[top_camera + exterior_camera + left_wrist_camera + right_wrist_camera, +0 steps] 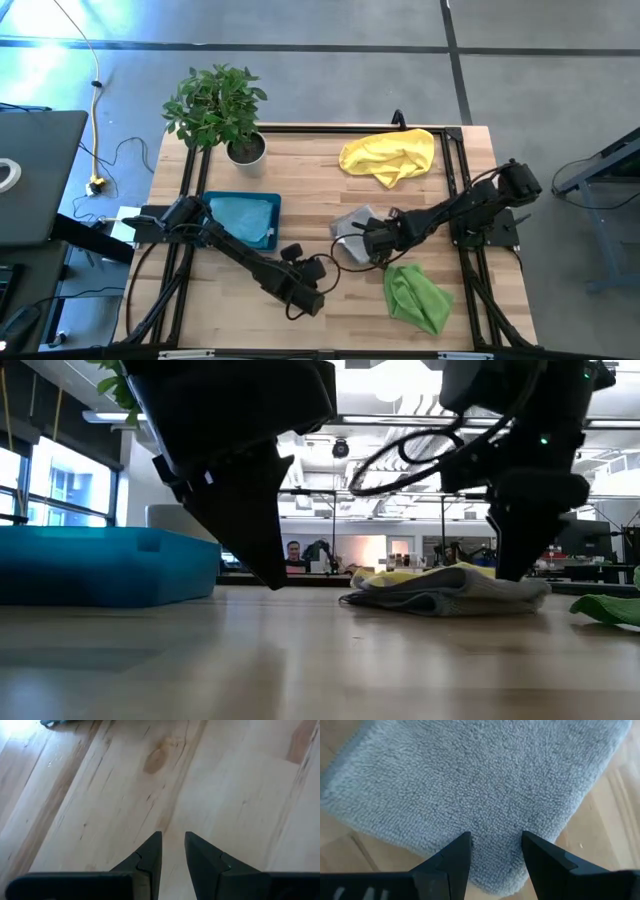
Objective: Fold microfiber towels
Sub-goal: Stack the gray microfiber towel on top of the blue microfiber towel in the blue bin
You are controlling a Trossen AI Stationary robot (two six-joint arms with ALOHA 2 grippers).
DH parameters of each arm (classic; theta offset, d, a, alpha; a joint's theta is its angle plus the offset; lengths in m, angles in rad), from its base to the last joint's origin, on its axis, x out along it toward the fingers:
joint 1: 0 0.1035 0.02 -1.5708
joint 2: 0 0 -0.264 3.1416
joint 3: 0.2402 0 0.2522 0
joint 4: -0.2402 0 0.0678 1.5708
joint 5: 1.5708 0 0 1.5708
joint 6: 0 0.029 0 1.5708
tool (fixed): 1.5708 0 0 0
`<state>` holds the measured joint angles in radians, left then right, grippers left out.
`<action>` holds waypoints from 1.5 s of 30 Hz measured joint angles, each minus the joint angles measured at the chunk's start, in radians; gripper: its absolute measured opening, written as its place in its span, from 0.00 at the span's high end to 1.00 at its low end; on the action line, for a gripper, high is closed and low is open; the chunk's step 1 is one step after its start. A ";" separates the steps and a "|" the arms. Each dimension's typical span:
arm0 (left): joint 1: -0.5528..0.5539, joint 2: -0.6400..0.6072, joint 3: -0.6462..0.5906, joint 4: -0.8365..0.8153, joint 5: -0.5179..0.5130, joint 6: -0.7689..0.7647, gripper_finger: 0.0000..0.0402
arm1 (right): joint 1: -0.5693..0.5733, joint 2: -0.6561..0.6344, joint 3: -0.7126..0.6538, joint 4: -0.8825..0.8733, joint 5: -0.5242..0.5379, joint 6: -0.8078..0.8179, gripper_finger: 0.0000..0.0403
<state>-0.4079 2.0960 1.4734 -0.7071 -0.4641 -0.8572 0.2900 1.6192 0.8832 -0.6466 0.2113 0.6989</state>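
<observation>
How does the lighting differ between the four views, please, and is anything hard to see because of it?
High view: even light, with a bright patch on the floor at upper left. Low view: backlit by the room's lamps, so both arms are near-silhouettes and the near table looks soft. Left wrist view: glare in one corner of the wood. Right wrist view: even light on the grey towel, its pile clear.

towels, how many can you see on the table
4: a yellow towel at the far edge, a grey towel mid-table under the right gripper, a green towel near the front, a blue towel in the tray. More may be hidden underneath.

Nubby grey cloth towel (485, 785) on smooth, pale wood table (100, 795)
</observation>
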 joint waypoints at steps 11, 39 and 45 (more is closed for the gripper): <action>0.025 -0.001 0.004 0.002 -0.003 -0.018 0.82 | 0.013 -0.087 0.030 -0.057 0.044 -0.092 0.58; 0.089 -0.117 0.043 0.138 0.042 0.074 0.82 | 0.025 -0.918 -0.666 0.659 0.249 -0.328 0.58; 0.108 -0.107 0.042 0.152 0.040 -0.068 0.82 | 0.024 -0.993 -0.728 0.662 0.339 -0.314 0.58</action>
<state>-0.2997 1.9891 1.5154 -0.5550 -0.4240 -0.9254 0.3141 0.6260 0.1550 0.0158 0.5502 0.3853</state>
